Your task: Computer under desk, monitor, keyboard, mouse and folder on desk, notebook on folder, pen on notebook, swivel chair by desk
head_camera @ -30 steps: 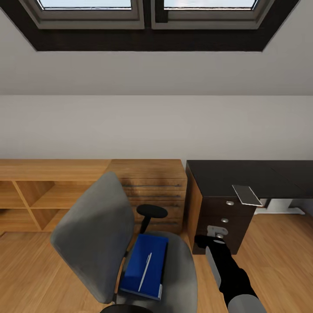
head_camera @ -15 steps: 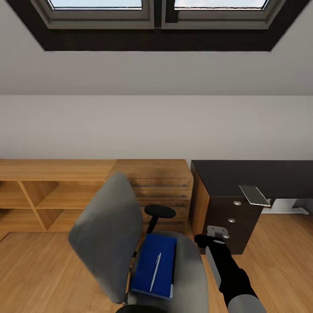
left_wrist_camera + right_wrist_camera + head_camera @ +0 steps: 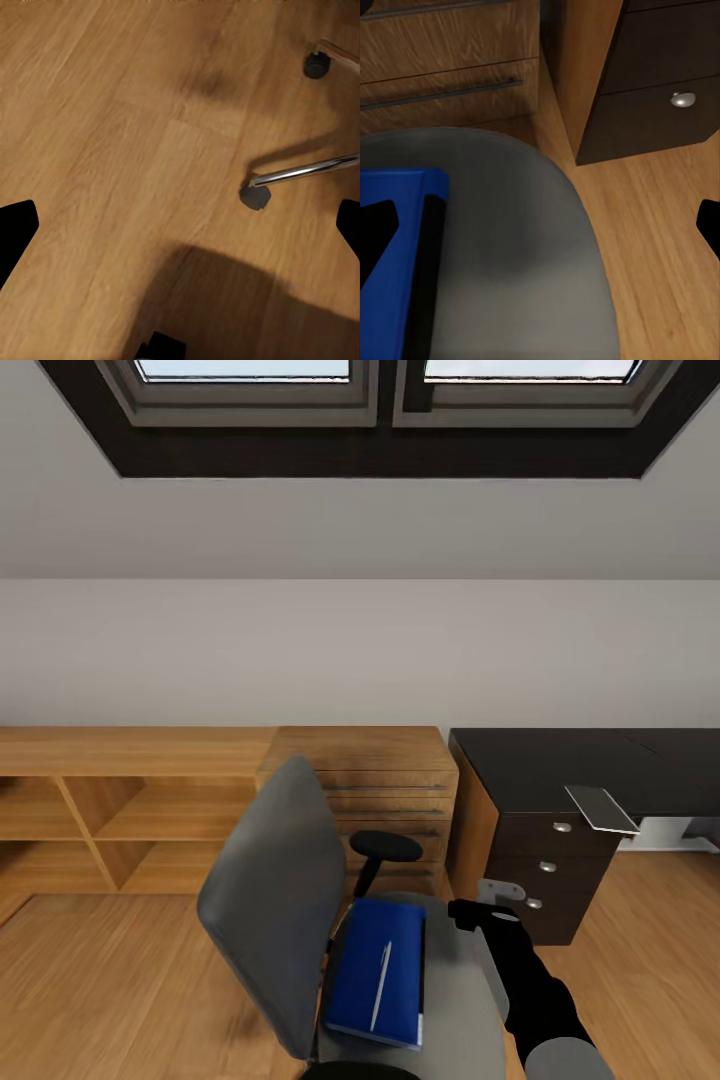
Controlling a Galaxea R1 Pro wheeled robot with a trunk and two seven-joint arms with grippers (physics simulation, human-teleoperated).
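The grey swivel chair [image 3: 268, 920] stands on the wood floor left of the black-topped desk [image 3: 560, 760]. On its seat [image 3: 525, 240] lies the blue folder [image 3: 372, 975], with a slim pale pen [image 3: 381, 972] lying on top. My right gripper [image 3: 478, 913] hovers open over the seat's right side, just right of the folder [image 3: 390, 262]; in the right wrist view the gripper [image 3: 540, 229] holds nothing. My left gripper [image 3: 180, 229] is open, low over the floor near the chair's chrome leg [image 3: 304, 171]. Computer, monitor, keyboard, mouse and notebook are out of view.
A low light-wood cabinet [image 3: 360, 785] with drawers and open shelves [image 3: 110, 810] runs along the back wall beside the desk. A thin pale grey slab [image 3: 600, 808] lies on the desk's front edge above the drawers [image 3: 660, 105]. Castors [image 3: 255, 196] rest on the floor.
The whole head view has shifted, so the camera moved: chair, cabinet and desk now sit further right in the picture. The right arm holds its place in view, and the chair seat is nearer the gripper.
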